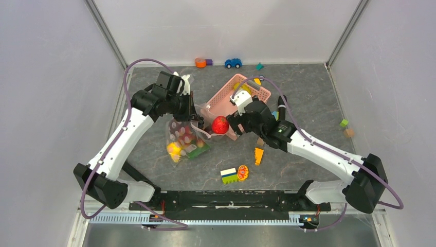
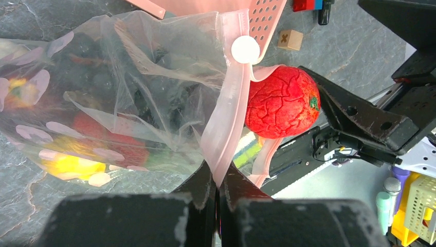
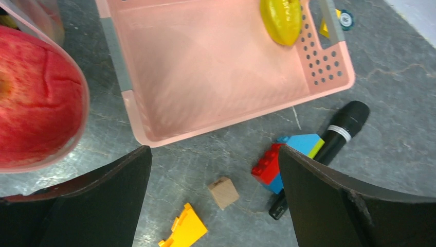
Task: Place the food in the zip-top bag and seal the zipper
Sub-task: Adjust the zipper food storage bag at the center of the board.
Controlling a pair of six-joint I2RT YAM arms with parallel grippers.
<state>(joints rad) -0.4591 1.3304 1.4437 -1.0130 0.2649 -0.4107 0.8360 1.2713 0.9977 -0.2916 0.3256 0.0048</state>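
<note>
Loading step. Left gripper [image 2: 218, 180] fingers pressed together, pinching the zipper [image 2: 226, 123], holding the zip-top bag [image 2: 144, 67] mouth up, frame centre. Red ball-like fruit [image 2: 283, 100] sits at the mouth, right of the strip. Right gripper [image 3: 213, 149] spread wide, fruit not between its fingers. Next, likely: nudge fruit inside. Long yellow fruit waits in the pink basket [image 3: 205, 131], top of frame.

The left arm [image 1: 121, 139] and right arm [image 1: 319, 149] were clad in white shells with black joint housings. A purple cable [image 1: 139, 60] was routed along each. Black fingers [image 2: 198, 190] were scuffed pale at edges.
</note>
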